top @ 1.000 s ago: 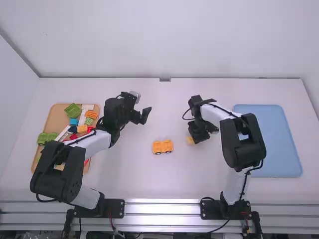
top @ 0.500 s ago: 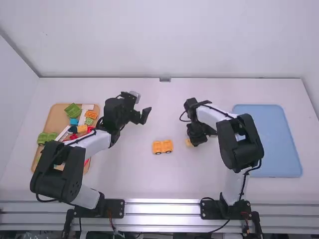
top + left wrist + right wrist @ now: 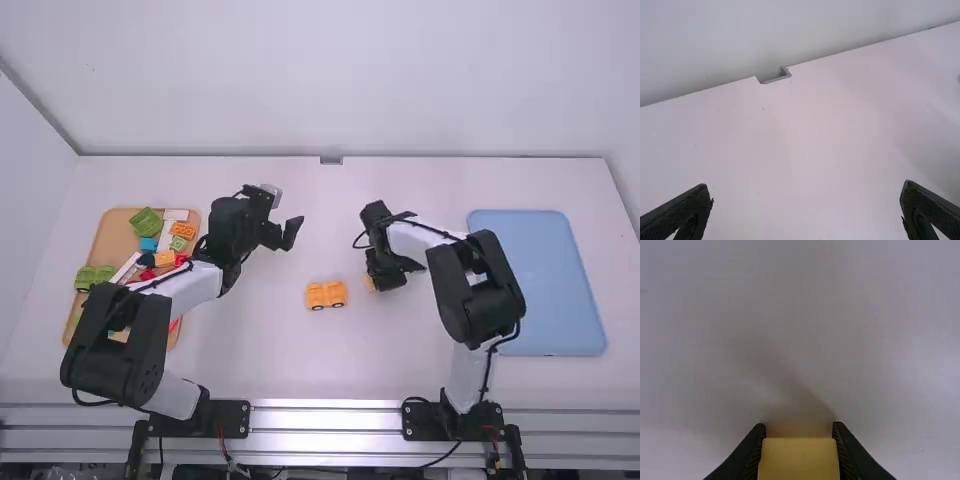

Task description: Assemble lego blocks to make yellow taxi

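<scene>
High view: right end effector (image 3: 375, 280) low over the surface (image 3: 300, 360), right of the wheeled yellow-orange base (image 3: 326, 295) and near it. Right wrist view: its fingers clamped on a yellow block (image 3: 799, 460), one finger against each side. Left end effector (image 3: 284, 233): up and left of the base in the high view; fingers wide apart, confirmed in left wrist view. The base rests on the surface between the two arms. Farther out, left: tan tray (image 3: 117, 238), partly covered by the left arm, carrying green, blue, red, white and orange blocks; wheeled green piece (image 3: 94, 277) at its left edge. Far right: light blue tray (image 3: 545, 285), beside the right arm.
</scene>
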Controlling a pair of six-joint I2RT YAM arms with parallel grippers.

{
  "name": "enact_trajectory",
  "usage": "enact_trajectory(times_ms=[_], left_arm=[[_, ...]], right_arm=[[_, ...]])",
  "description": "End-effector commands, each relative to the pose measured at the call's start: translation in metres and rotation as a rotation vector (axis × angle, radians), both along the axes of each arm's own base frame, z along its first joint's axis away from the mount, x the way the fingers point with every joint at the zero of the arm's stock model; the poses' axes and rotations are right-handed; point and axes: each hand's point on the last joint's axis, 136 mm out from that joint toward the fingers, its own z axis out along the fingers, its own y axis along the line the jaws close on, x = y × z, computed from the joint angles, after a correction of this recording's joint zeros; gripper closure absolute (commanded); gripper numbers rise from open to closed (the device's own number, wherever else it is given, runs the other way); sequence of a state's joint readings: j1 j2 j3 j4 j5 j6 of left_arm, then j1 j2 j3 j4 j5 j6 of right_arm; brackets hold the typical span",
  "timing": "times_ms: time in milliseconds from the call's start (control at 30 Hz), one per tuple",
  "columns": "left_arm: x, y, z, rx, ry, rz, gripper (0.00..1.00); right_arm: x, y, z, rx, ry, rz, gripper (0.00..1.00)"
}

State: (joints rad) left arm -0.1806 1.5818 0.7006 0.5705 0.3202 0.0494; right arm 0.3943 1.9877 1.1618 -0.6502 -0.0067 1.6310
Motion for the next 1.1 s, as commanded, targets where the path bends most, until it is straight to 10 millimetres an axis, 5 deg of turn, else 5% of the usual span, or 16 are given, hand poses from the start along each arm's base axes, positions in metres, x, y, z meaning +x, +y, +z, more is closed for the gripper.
enact_trajectory(times_ms=[0, 167, 233, 400, 433, 600, 767, 1067], left_arm=[[0.002, 0.001, 0.015, -0.001, -0.037, -0.002, 0.01], [0.002, -0.001, 0.014, -0.001, -0.034, -0.005, 0.01], [0.002, 0.001, 0.014, -0.001, -0.033, -0.001, 0.01], [0.001, -0.002, 0.013, 0.0, -0.028, -0.007, 0.01], [0.001, -0.001, 0.013, 0.0, -0.026, -0.005, 0.01], [0.001, -0.002, 0.013, 0.0, -0.029, -0.009, 0.01], [0.0, -0.002, 0.013, 0.0, -0.026, -0.009, 0.01], [0.001, 0.001, 0.012, 0.001, -0.023, -0.002, 0.01]], right_arm=[[-0.004, -0.001, 0.005, 0.012, 0.0, -0.035, 1.0], [-0.004, 0.001, 0.005, 0.019, -0.001, 0.008, 0.98], [-0.004, 0.002, 0.005, 0.025, -0.001, 0.01, 0.73], [-0.005, 0.003, 0.005, 0.033, 0.006, 0.013, 0.64], [-0.006, 0.007, 0.005, 0.053, 0.011, 0.021, 0.43], [-0.001, 0.011, 0.006, 0.073, -0.014, 0.109, 0.15], [-0.003, 0.011, 0.006, 0.076, -0.004, 0.108, 0.13], [-0.005, 0.001, 0.013, 0.038, -0.001, 0.108, 0.24]])
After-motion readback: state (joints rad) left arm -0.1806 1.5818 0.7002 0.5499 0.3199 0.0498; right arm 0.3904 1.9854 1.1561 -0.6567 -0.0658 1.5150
